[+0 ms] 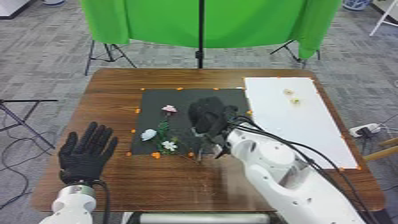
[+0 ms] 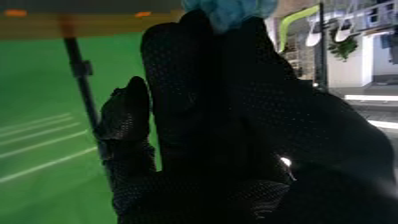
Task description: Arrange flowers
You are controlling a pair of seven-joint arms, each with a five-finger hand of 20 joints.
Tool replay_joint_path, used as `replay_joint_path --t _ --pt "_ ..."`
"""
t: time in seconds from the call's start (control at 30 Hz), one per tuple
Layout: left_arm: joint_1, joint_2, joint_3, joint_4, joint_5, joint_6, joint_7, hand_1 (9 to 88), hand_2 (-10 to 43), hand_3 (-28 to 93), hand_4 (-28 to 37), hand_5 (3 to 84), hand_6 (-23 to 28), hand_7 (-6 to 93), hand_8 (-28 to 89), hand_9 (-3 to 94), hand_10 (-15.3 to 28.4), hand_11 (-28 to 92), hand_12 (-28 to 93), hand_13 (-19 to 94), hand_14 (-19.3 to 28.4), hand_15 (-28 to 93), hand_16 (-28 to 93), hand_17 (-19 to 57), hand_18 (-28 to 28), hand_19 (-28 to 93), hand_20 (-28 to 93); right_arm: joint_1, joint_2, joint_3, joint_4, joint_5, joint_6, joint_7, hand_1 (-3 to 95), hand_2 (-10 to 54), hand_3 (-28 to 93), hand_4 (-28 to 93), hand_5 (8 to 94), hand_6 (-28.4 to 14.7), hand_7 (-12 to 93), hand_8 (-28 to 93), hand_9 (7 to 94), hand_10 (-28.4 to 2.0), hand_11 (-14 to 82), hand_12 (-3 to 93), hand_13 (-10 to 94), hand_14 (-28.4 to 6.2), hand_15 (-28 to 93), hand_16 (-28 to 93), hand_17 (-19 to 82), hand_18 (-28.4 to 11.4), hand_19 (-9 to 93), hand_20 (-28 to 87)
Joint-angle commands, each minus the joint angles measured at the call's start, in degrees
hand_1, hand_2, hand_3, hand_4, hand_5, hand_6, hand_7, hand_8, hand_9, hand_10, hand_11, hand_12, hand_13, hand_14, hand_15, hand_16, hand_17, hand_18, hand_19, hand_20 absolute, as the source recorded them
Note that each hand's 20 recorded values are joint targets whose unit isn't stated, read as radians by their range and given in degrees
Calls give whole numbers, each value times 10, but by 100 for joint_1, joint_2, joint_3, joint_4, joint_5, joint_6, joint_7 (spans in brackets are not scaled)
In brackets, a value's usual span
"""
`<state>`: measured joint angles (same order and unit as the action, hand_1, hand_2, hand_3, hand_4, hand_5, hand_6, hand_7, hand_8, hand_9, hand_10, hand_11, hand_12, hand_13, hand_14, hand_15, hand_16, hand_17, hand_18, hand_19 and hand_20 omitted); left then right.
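In the head view my right hand (image 1: 211,116) is over the right part of the dark mat (image 1: 187,94). In the right wrist view a light blue, ruffled flower (image 2: 229,9) is pinched at the fingertips of this hand (image 2: 213,105). On the mat's left part lie a pink flower (image 1: 169,108), a pale blue-white flower (image 1: 148,134) and a white flower (image 1: 169,146), with green stems among them. My left hand (image 1: 87,152) is open over the table's left side, fingers straight and nothing in them.
A white board (image 1: 306,125) covers the right side of the brown table (image 1: 169,187), with two small pale blossoms (image 1: 296,101) near its far end. Orange tape bits mark the mat's edges. A green screen on stands rises beyond the far edge.
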<state>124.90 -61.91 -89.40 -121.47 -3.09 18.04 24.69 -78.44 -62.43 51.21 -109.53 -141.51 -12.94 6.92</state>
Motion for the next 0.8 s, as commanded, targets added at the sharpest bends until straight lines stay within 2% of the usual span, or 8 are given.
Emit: replay_joint_path --t 0.03,0.17,0.33,0.57,0.8 --pt "-22 -37 78 70 47 81 -137 262 157 769 -283 472 109 124 -100 412 165 248 96 301 163 411 -91 -82 149 398 149 5 -212 -125 267 -193 -246 15 628 -95 763 -283 815 3 356 24 904 -94 104 434 720 -73 470 453 336 -222 852 455" --pt "-16 -30 56 51 50 188 -108 264 160 767 -283 474 109 125 -100 413 164 248 96 300 163 413 -91 -82 149 399 148 -25 -237 -155 276 -239 -432 -15 628 -95 765 -283 811 3 360 22 900 -98 105 435 715 -73 477 452 335 -222 854 457" --pt "-11 -38 69 46 41 184 -116 266 163 767 -283 478 110 128 -100 416 165 253 96 302 163 416 -92 -83 149 400 148 -18 -291 -115 300 -265 -643 6 618 -95 767 -283 792 6 347 -16 873 -103 95 407 690 -78 505 436 332 -223 861 463" --pt "-2 -38 62 39 27 192 -105 267 164 768 -283 479 110 131 -102 417 164 255 94 303 163 417 -94 -83 149 403 148 -23 -292 -51 224 -191 -570 123 600 -95 760 -283 765 6 300 -44 843 -106 81 382 665 -92 544 439 322 -227 881 482" --pt "9 -46 64 31 31 198 -110 269 162 770 -283 479 110 131 -102 417 164 256 94 303 163 419 -94 -83 149 404 147 -44 -300 10 165 -117 -491 174 582 -95 761 -283 753 5 271 -42 828 -113 107 407 604 -109 610 417 301 -224 872 478"
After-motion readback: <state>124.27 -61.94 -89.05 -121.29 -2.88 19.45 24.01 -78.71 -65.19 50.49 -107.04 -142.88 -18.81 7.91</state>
